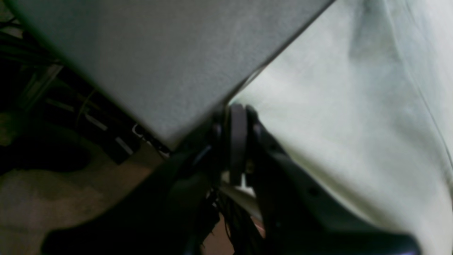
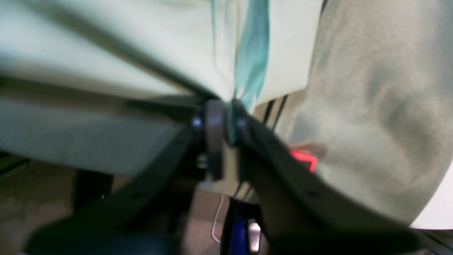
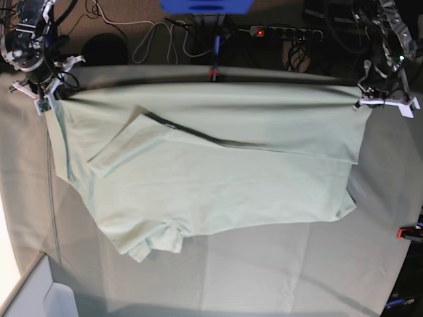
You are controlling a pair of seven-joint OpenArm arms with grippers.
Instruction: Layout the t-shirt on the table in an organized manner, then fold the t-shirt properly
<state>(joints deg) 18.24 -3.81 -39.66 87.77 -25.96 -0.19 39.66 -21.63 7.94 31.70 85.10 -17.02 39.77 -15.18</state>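
Up close in the right wrist view, the right gripper (image 2: 226, 122) had its fingers (image 2: 214, 127) pinching a bunched fold of the t-shirt (image 2: 106, 42), pale mint with a teal strip running down into the narrow gap. In the left wrist view, the left gripper (image 1: 238, 131) had its fingers (image 1: 238, 141) pressed together at the shirt's edge, the cloth spreading away to one side and the grey-covered bench (image 1: 148, 60) to the other; whether cloth sat between them could not be told. From the base camera, the t-shirt (image 3: 218, 178) lay spread across the bench (image 3: 297, 271), its far edge pulled taut between both grippers at the back corners, a sleeve folded over the body. Beyond the far edge sat a power strip (image 3: 284, 31) on the floor.
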